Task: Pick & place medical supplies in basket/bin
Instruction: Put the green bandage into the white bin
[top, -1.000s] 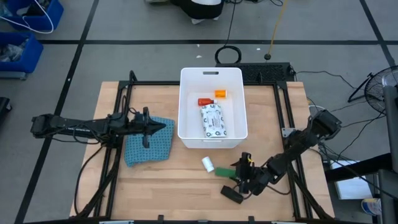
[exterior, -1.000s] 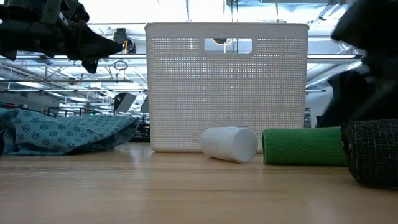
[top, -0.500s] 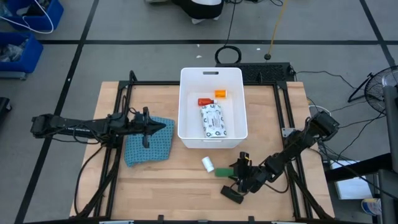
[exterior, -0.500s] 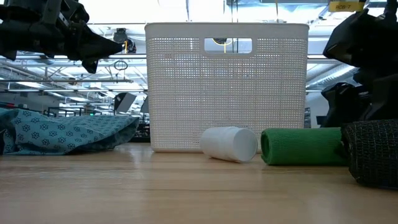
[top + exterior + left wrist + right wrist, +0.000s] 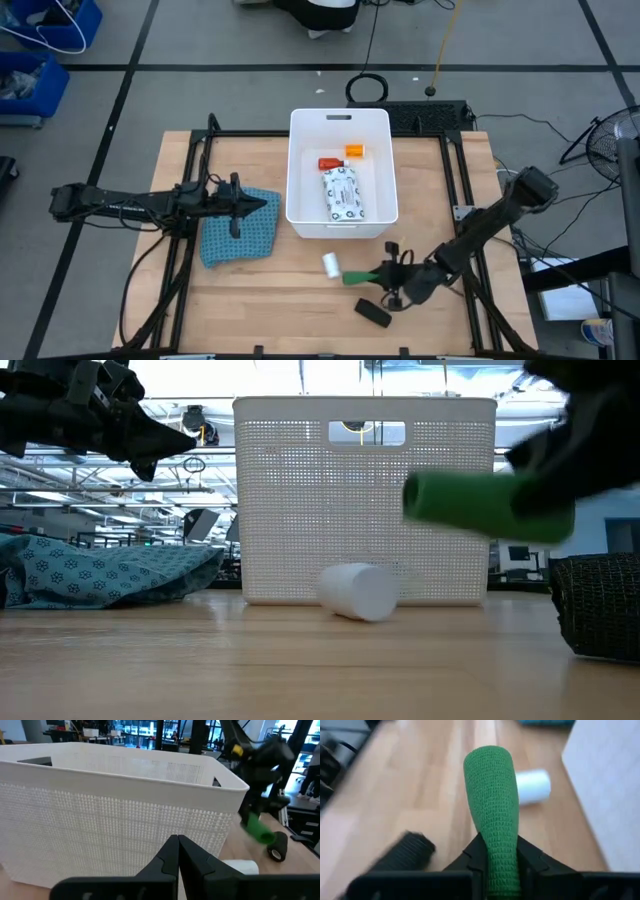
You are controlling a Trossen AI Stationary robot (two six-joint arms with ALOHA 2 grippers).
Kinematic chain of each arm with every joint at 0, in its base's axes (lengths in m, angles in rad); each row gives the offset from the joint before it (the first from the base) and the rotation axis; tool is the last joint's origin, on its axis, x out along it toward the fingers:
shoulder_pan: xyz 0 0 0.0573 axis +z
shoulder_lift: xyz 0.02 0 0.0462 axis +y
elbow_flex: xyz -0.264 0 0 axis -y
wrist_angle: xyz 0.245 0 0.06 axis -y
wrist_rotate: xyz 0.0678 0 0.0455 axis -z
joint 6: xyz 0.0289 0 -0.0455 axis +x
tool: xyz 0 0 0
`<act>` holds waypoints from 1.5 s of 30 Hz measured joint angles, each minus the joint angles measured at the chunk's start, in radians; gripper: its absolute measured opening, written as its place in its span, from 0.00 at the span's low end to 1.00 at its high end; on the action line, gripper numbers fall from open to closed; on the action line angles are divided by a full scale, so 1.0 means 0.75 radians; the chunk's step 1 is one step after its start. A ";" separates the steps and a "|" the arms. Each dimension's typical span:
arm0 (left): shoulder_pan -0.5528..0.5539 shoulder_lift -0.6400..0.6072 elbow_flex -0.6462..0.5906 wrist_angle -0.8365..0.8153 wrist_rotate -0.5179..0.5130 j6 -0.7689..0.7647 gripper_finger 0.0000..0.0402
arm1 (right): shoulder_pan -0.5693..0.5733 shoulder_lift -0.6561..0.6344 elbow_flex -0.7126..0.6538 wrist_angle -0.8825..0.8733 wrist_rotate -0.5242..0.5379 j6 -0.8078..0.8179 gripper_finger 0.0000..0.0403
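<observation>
Two tools: the right tool point(image 5: 392, 277) is gripping the green woven block point(image 5: 362, 276) clear above the wooden counter point(image 5: 300, 300), near the tall white plastic bin point(image 5: 340, 122); the left tool point(image 5: 178, 851), seemingly closed, is hovering beside the bin.

No text can be read anywhere. The white packet point(image 5: 343, 194) lying in the bin point(image 5: 300, 170) carries dark print, but it is too small to make out. No label, number or sign shows legibly elsewhere.

roll point(image 5: 333, 264) before bin point(image 5: 341, 225), cloth point(image 5: 240, 235) left
</observation>
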 joint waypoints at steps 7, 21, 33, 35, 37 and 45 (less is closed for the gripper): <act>0.000 0.000 0.000 -0.003 0.000 -0.001 0.02 | 0.056 -0.271 0.000 0.001 0.000 -0.259 0.16; 0.000 0.000 0.000 -0.017 -0.001 -0.002 0.02 | 0.172 -0.779 -0.201 0.242 -0.269 -0.910 0.12; 0.000 0.000 0.001 -0.062 -0.001 -0.004 0.02 | 0.143 -1.319 -0.770 0.681 -0.285 -0.928 0.12; 0.000 0.000 0.001 -0.062 -0.002 -0.003 0.02 | 0.143 -1.373 -0.805 0.716 -0.194 -0.931 0.12; 0.000 0.000 0.001 -0.062 -0.013 -0.003 0.02 | 0.143 -1.408 -0.825 0.715 -0.089 -0.936 0.12; 0.000 0.000 0.001 -0.119 -0.063 -0.024 0.02 | 0.141 -1.429 -0.849 0.707 0.190 -1.033 0.12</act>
